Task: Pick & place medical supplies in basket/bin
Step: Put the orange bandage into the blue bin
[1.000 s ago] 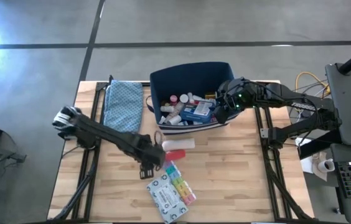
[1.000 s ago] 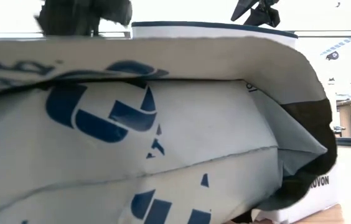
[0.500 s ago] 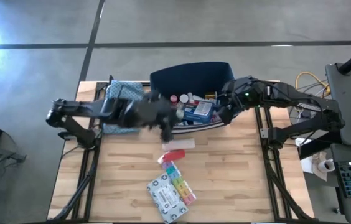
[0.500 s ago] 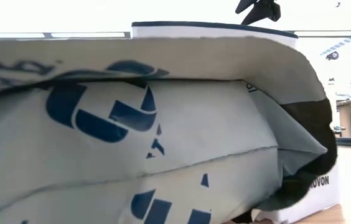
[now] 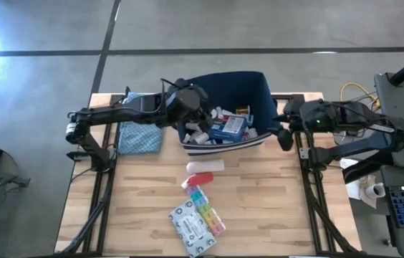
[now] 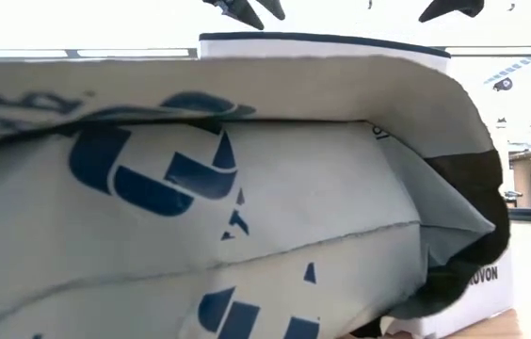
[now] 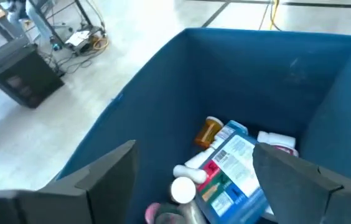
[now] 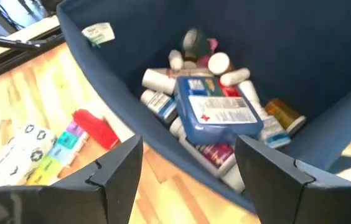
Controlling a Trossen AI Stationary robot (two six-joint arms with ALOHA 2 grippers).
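Observation:
The navy bin (image 5: 253, 92) stands at the table's far middle with a blue red-cross pouch (image 8: 216, 112), an orange bottle (image 7: 210, 130) and white bottles lying on its floor. My left gripper (image 5: 202, 122) hangs open over the bin's left side with nothing between its fingers (image 7: 195, 149). A small blurred item (image 8: 194, 38) shows at the bin's far wall, below them. My right gripper (image 5: 285, 137) is open and holds nothing (image 8: 188, 142), just right of the bin. On the table lie a red-capped tube (image 5: 196, 178), a pill organiser (image 5: 207, 208) and a grey-white packet (image 5: 188, 223).
A blue patterned cloth (image 5: 141, 122) lies left of the bin, under my left arm. A white tube (image 5: 205, 165) lies just in front of the bin. The grey-white packet (image 6: 228, 207) fills the low view, with only the bin's top (image 6: 322, 42) behind it.
My left gripper has swung up from the table's near middle, by the pill organiser, toward the far edge, and now hangs over the bin's left side. My right gripper has drawn back from the bin's right rim toward the table's right edge.

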